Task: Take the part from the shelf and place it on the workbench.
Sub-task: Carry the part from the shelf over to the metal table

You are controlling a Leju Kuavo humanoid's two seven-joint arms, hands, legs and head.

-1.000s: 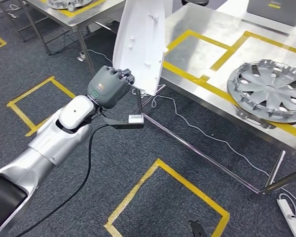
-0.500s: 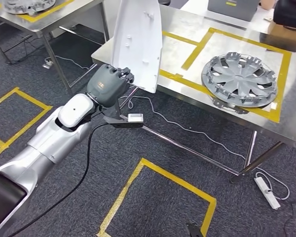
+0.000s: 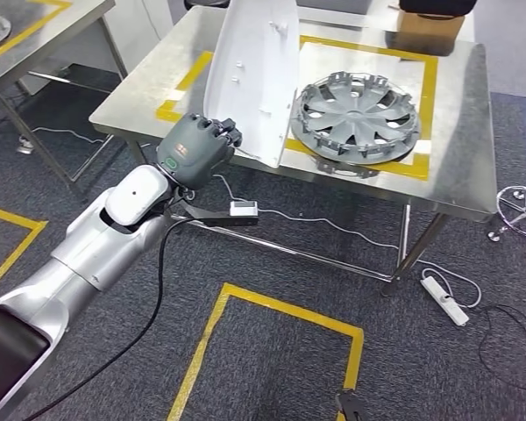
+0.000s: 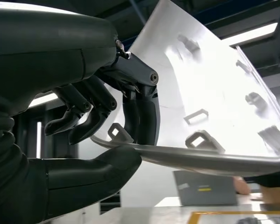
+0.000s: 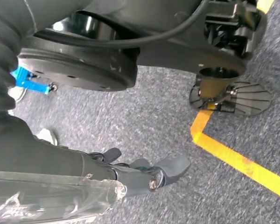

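The whole head view is swinging round between pictures, so it is the camera that is turning, not the things: the workbench point(image 3: 458, 132), off at 2 o'clock a second ago, is now lying almost straight ahead at 12. The left hand point(image 3: 195, 151) is holding the same pose throughout, gripping the white part point(image 3: 257, 74) by its lower edge and carrying it upright, in the air over the bench's near edge. My reading: carrying is nearly over and setting down is coming.

A grey wheel cover point(image 3: 358, 110) is already sitting at 1 o'clock, just beside the part.

The left wrist view is showing the thumb point(image 4: 96, 170) under the part's rim and fingers point(image 4: 140, 112) over it. The right hand point(image 5: 145, 175) is hanging over carpet, fingers apart, holding nothing.
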